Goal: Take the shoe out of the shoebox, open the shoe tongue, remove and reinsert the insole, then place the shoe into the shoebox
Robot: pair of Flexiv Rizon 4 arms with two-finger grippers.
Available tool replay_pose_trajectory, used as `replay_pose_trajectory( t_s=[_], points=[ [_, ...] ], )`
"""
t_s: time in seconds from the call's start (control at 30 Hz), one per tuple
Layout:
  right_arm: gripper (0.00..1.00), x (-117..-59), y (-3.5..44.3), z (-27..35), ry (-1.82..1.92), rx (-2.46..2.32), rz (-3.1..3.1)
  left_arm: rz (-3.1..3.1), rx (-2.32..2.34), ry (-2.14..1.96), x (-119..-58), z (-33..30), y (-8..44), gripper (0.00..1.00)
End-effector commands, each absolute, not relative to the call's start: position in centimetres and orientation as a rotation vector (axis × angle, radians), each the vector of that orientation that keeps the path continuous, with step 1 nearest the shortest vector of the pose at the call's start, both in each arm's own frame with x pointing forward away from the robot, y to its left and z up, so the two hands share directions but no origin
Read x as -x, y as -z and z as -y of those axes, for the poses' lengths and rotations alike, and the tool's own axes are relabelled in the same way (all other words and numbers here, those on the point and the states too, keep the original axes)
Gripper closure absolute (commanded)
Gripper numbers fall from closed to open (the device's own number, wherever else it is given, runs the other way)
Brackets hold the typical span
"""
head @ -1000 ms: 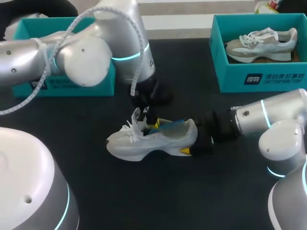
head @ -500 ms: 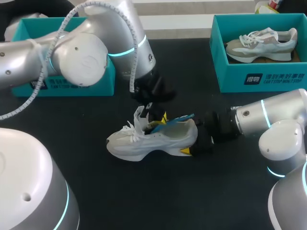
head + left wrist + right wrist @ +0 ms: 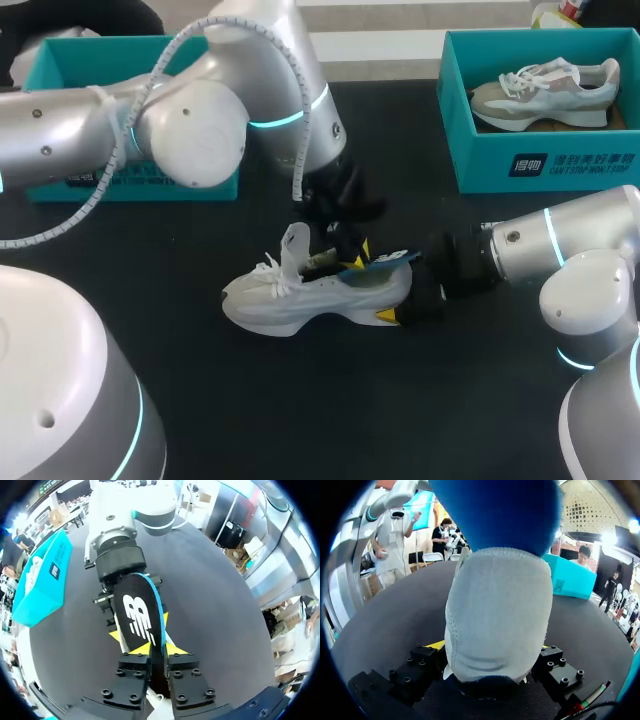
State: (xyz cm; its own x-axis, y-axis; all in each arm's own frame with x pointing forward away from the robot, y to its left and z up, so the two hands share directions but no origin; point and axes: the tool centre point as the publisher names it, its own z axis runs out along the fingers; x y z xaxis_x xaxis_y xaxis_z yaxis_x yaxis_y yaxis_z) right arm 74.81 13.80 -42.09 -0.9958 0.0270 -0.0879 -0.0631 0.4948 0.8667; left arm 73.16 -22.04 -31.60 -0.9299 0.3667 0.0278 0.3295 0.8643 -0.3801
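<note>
White mesh sneaker (image 3: 320,295) sat on its sole at ctr of the black table (image 3: 300,400), toe to 9 o'clock, heel to 3 o'clock, outside both boxes. Its white tongue (image 3: 293,247) stood upright.

Left gripper (image 3: 155,649) hung just above the shoe opening, pinching the black blue-edged foam insole (image 3: 139,617) btwn both yellow tips. Insole was raised, w/ one end poking over the collar toward 3 o'clock.

Right gripper (image 3: 490,647) sat at the heel on the 3 o'clock side, fingers pressed on either side of the heel, clamping the sneaker.

Containers: right teal cardboard shoebox (image 3: 540,165), approx 1 o'clock from the sneaker, held a grey-and-white sneaker (image 3: 545,90), toe to 9 o'clock. Left teal cardboard shoebox (image 3: 55,62), approx 10 o'clock, was mostly behind the left arm; contents couldn't be made out.
</note>
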Motion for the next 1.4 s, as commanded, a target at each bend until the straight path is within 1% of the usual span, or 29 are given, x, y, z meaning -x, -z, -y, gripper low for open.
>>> replay_pose_trajectory(
  t_s=[0.03, 0.07, 0.13, 0.27, 0.4, 0.5, 0.6, 0.67, 0.77, 0.93, 1.07, 1.27, 1.4],
  points=[
    [1.0, -75.0, 42.6, -14.0, -1.526, 0.029, -2.64, 3.022, 0.526, -0.599, -71.8, 21.4, 31.0, 0.76],
    [1.0, -75.0, 42.6, -14.0, -1.526, 0.029, -2.64, 3.032, 0.519, -0.608, -71.8, 21.4, 30.9, 0.76],
    [1.0, -75.0, 42.6, -14.0, -1.526, 0.029, -2.64, 3.07, 0.499, -0.655, -71.6, 21.3, 30.5, 0.69],
    [1.0, -75.0, 42.6, -14.0, -1.526, 0.029, -2.64, 3.167, 0.444, -0.709, -71.0, 21.0, 30.1, 0.62],
    [1.0, -75.0, 42.6, -14.0, -1.526, 0.029, -2.64, 3.221, 0.413, -0.774, -70.7, 20.8, 30.3, 0.6],
    [1.0, -75.0, 42.6, -14.0, -1.526, 0.029, -2.64, 3.261, 0.391, -0.825, -70.4, 20.6, 30.3, 0.57],
    [1.0, -75.0, 42.6, -14.0, -1.526, 0.029, -2.64, 3.303, 0.361, -0.85, -70.1, 20.6, 30.4, 0.57],
    [1.0, -75.0, 42.6, -14.0, -1.526, 0.029, -2.64, 3.326, 0.364, -0.85, -70.1, 20.8, 30.5, 0.59],
    [1.0, -75.0, 42.6, -14.0, -1.526, 0.029, -2.64, 3.369, 0.357, -0.865, -70.3, 21.2, 30.7, 0.59],
    [1.0, -75.0, 42.6, -14.0, -1.526, 0.029, -2.64, 3.489, 0.292, -0.906, -70.1, 22.1, 30.4, 0.56],
    [1.0, -75.0, 42.6, -14.0, -1.526, 0.029, -2.64, 3.543, 0.249, -0.925, -70.0, 22.5, 30.4, 0.56],
    [1.0, -75.0, 42.6, -14.0, -1.526, 0.029, -2.64, 3.548, 0.2, -0.957, -70.6, 22.8, 30.6, 0.57],
    [1.0, -75.0, 42.6, -14.0, -1.526, 0.029, -2.64, 3.537, 0.147, -0.969, -71.2, 23.3, 31.1, 0.59]
  ],
)
